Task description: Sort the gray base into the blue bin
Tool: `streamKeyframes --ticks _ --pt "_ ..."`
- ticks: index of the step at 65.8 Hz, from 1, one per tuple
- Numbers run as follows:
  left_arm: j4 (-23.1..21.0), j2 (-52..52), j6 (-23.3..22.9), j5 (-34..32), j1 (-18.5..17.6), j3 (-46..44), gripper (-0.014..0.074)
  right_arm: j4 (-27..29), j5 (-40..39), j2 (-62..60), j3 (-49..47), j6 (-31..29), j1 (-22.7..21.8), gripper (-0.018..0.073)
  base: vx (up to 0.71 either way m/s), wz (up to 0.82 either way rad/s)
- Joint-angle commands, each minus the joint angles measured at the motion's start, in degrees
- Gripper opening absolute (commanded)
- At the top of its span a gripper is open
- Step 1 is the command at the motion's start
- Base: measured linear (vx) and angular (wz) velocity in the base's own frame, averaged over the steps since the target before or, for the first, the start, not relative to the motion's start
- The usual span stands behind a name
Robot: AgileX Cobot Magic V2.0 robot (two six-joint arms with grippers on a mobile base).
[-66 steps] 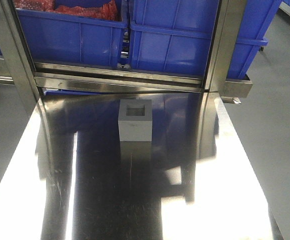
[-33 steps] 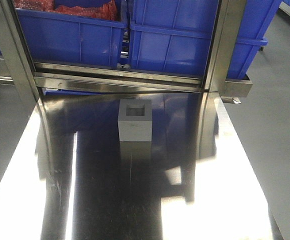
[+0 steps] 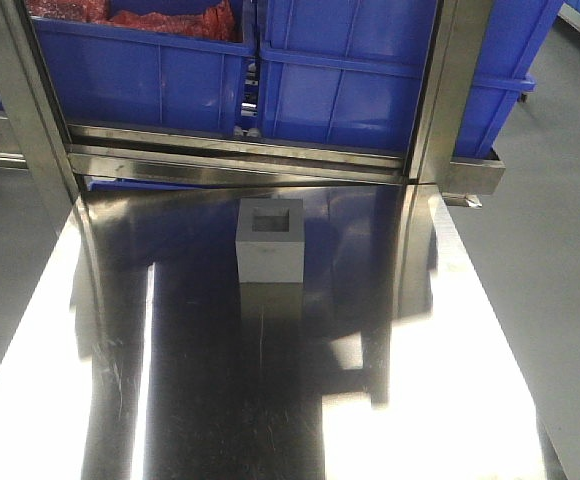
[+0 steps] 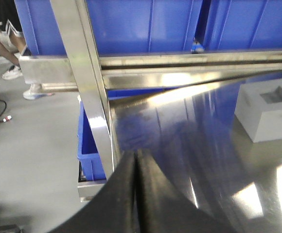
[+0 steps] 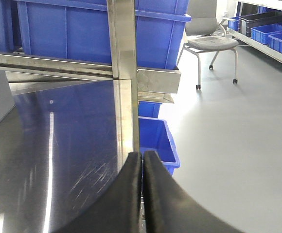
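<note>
Gray base (image 3: pixel 269 240) standing upright on a polished steel table (image 3: pixel 440 400), square recess facing up, touched by nothing. Beyond the gray base, on a steel shelf rail (image 3: pixel 240 150) raised above the tabletop: two blue crates side by side. Behind and right of the gray base, the blue bin (image 3: pixel 370 95), inside hidden. Behind and left of the gray base, a twin crate (image 3: pixel 140 80) holding something red.

Left gripper (image 4: pixel 135 158) well to the left of the gray base, fingers pressed together, holding nothing. Right gripper (image 5: pixel 142 158) well to the right of the gray base, out by the table's edge, likewise pinched closed and empty.

Step in hand, by judgement: the approach, with the grasp not yet begun. Next move likely needing one claw spread wide, brought over the gray base, lowered astride two opposite sides, then closed. Unclear which crate meant; likelier the one showing no red contents.
</note>
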Motion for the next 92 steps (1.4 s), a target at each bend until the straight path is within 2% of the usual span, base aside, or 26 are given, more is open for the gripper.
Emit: streamKeyframes --ticks 1,5,13,16,22,31,40,46,52,63,74,80,92 --pt "0.0 0.36 -0.2 -5.0 -0.28 -1.97 0.0077 -0.43 -4.13 1.03 0.11 -0.65 -0.15 -0.0005 0.0 0.0" --pt "0.0 0.36 -0.15 -5.54 -0.28 -1.97 0.0166 -0.43 -4.13 1.03 0.11 -0.65 -0.15 -0.0005 0.0 0.0" --pt "0.0 0.36 -0.15 -5.59 -0.28 -1.97 0.0438 -0.43 -4.13 1.03 0.11 -0.65 -0.15 -0.0005 0.0 0.0" --pt "0.0 0.36 -0.4 -5.65 -0.28 -1.97 0.0569 -0.43 -4.13 1.03 0.11 -0.65 -0.15 -0.0005 0.0 0.0" --pt "0.0 0.36 -0.46 -6.14 -0.28 -1.97 0.0736 -0.43 -4.13 1.03 0.11 -0.65 -0.15 -0.0005 0.0 0.0" --pt "0.0 0.42 -0.53 -6.82 -0.28 -1.97 0.0722 -0.43 -4.13 1.03 0.11 -0.65 -0.15 -0.0005 0.0 0.0" --pt "-3.49 0.94 -0.12 -9.45 -0.28 -2.35 0.068 -0.43 -4.13 1.03 0.11 -0.65 -0.15 -0.0005 0.0 0.0" --pt "-4.78 5.22 3.28 -9.35 -0.49 -4.62 0.065 -0.43 -4.13 1.03 0.11 -0.65 -0.15 -0.0005 0.0 0.0" --pt "-7.0 11.4 8.54 -9.15 -1.68 -9.13 0.0626 -0.43 -4.13 1.03 0.11 -0.65 -0.15 -0.0005 0.0 0.0" --pt "-11.09 26.95 15.67 -10.83 -6.95 -19.62 0.0596 -0.43 -4.13 1.03 0.11 -0.65 -0.15 -0.0005 0.0 0.0" --pt "-11.1 44.17 15.51 -10.3 -13.92 -31.37 0.0588 -0.43 -4.13 1.03 0.11 -0.65 -0.15 -0.0005 0.0 0.0" --pt "-11.17 52.16 15.06 -7.09 -16.48 -38.1 0.0588 -0.43 -4.13 1.03 0.11 -0.65 -0.15 -0.0005 0.0 0.0" --pt "-11.4 67.34 7.31 4.58 -19.15 -54.25 0.0588 -0.43 -4.13 1.03 0.11 -0.65 -0.15 -0.0005 0.0 0.0"
